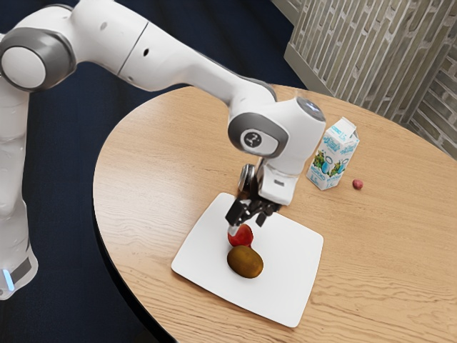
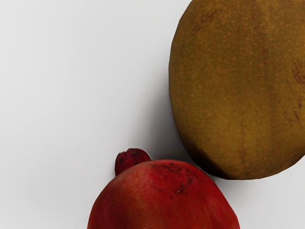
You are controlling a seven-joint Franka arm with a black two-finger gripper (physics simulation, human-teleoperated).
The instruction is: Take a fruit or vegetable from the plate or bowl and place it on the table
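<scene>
Tbl [image 1: 143, 171] | 1 plate [image 1: 287, 250] w/ 2 fruits [image 1: 245, 262] | 1 gripper [image 1: 247, 224] above, touch unclr

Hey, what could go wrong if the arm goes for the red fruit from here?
The brown fruit sits right up beside the red fruit, so the gripper coming down could nudge it across the plate. The red fruit is also round, so an off-center grip might let it slip.

Red pomegranate [image 2: 162, 200] beside brown oval fruit [image 1: 245, 262] on white plate [image 1: 293, 261]
</scene>
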